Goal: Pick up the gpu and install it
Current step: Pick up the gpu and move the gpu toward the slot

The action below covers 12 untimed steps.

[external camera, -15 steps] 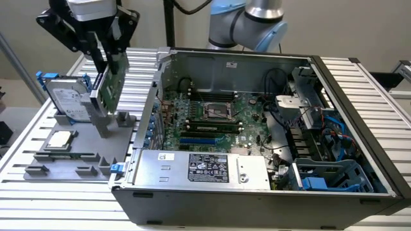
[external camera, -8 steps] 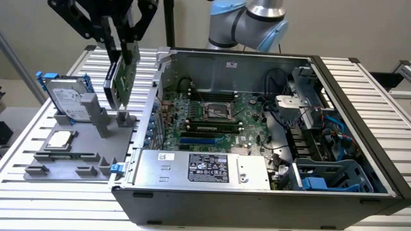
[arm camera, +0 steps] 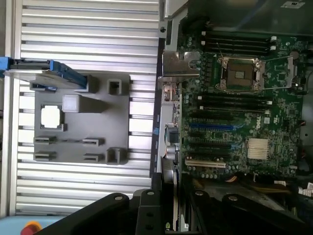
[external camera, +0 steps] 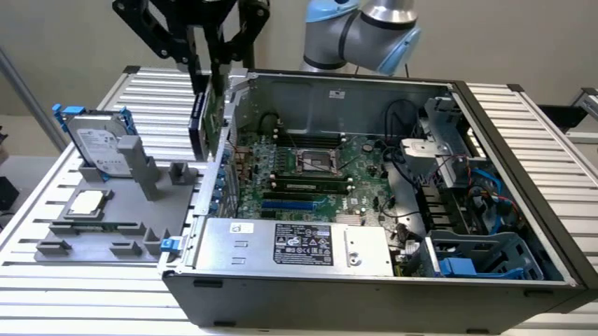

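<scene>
I count one gripper (external camera: 206, 82), one gpu (external camera: 199, 122), one case (external camera: 374, 301) and one grey holder (external camera: 105, 239). The jaws are clamped on the gpu, which hangs on edge in the upper left of the exterior view, over the case's wall on that view's left and not yet above the motherboard (external camera: 366, 175). In the wrist view the card sits left of the board's edge.

The open case holds one motherboard with one bare CPU socket (external camera: 310, 161), one power supply (external camera: 290, 245) and one blue drive cage (external camera: 486, 259). The supply's sticker has print and marks I can't read.

The holder on the slatted table (external camera: 94, 301) carries one hard drive (external camera: 98, 143), upright in its blue frame, label unreadable, and one square chip (external camera: 86, 203) lying flat.
</scene>
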{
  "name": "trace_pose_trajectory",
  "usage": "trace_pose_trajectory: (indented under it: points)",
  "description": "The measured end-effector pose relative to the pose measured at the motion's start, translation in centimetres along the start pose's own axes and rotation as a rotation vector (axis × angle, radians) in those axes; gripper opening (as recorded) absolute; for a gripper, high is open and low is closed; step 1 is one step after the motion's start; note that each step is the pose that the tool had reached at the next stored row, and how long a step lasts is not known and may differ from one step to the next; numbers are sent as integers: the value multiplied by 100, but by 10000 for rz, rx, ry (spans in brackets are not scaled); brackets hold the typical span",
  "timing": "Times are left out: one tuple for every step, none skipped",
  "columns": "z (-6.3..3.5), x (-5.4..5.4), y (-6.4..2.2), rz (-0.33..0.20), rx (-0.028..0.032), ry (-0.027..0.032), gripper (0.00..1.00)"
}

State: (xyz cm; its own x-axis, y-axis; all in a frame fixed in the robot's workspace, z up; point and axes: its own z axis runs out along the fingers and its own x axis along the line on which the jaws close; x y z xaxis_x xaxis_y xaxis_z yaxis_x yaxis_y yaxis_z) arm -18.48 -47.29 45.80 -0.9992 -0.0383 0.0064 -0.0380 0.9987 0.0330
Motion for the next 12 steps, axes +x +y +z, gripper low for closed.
trace_pose_trajectory:
  points:
    - [5, -46, -2, 0, -1, 0, 0]
    - [12, -91, -4, 0, 0, 0, 0]
    - [22, -138, -6, 0, -1, 0, 0]
    - [36, -183, -8, 0, 0, 0, 0]
    - [51, -228, -10, 0, 4, 0, 0]
    - [67, -276, -13, 0, 7, 0, 0]
    - [84, -322, -14, 0, 10, -1, 0]
    - [99, -367, -16, 1, 14, 0, 0]
    - [114, -411, -17, 0, 19, 0, 0]
    - [132, -459, -17, 0, 23, 1, 0]
    - [149, -505, -18, 0, 27, 0, 0]
    - [166, -550, -17, 1, 30, 1, 0]
